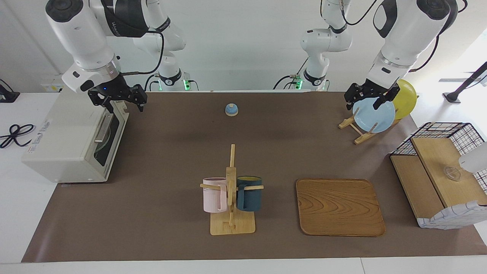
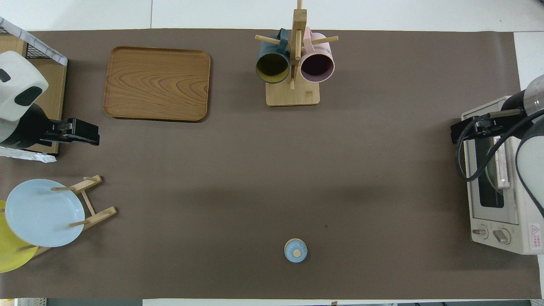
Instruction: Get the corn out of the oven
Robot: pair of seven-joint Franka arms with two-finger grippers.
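Both my pincers spread apart and bare, oven shut.

My right pincer (image 1: pixel 118 99) hangs over the mat in front of the oven (image 1: pixel 72 140) at the surface's end; I cannot see the corn. My left pincer (image 1: pixel 371 98) hangs over the blue plate (image 1: pixel 374 115); the brown mat (image 1: pixel 171 152) between them lies open.

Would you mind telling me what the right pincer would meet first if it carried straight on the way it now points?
Probably the mat. The right pincer hangs open, pointing down over the mat in front of the oven's shut door, so it should meet the mat first. How high it hangs is hard to judge.
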